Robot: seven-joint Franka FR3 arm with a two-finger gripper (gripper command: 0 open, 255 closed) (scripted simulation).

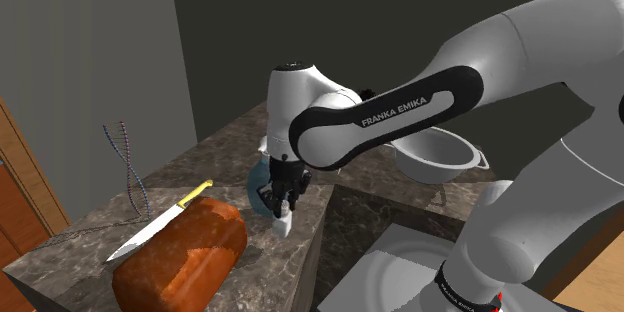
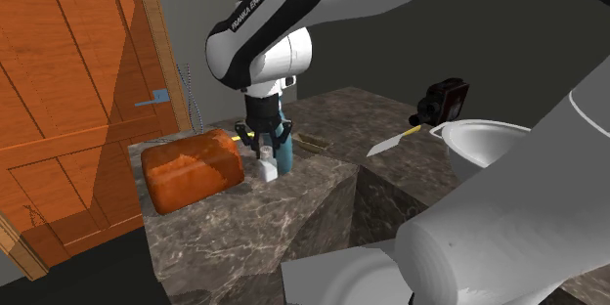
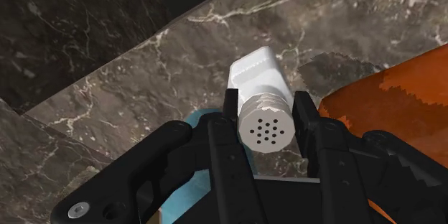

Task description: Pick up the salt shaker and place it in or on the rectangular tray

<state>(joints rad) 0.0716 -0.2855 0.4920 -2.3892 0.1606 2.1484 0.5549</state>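
Salt shaker [image 3: 262, 100]: white body, perforated cap, upright near the marble counter's [image 1: 80, 245] edge, just beside the orange-brown loaf [image 1: 180, 255]. Gripper [image 3: 266, 113] points straight down over it, fingers [image 3: 230, 111] clamped on either side of the cap, probably because the loaf crowds the body. Whether the base has left the counter cannot be told. A teal object [image 2: 284, 152] stands just behind; it is not the tray.

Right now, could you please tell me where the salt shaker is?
The salt shaker is clasped in the gripper at the marble counter's edge, just right of the orange-brown loaf in the shoulder view.
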